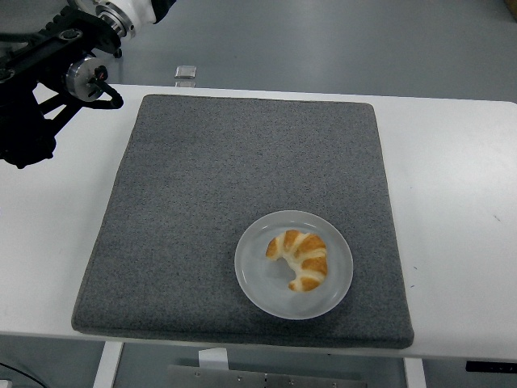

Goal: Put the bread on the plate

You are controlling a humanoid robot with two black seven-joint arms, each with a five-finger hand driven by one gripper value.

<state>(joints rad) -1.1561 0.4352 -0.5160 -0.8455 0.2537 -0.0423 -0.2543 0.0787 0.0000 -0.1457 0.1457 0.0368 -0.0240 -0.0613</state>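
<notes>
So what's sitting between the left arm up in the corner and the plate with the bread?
Only bare grey mat, in the head view. The left arm sits at the top-left corner; the bread lies on the plate at the mat's near right.

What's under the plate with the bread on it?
The plate sits on a grey mat, which lies on the white table. The bread hides the plate's middle, and the plate hides the mat right below it.
</notes>
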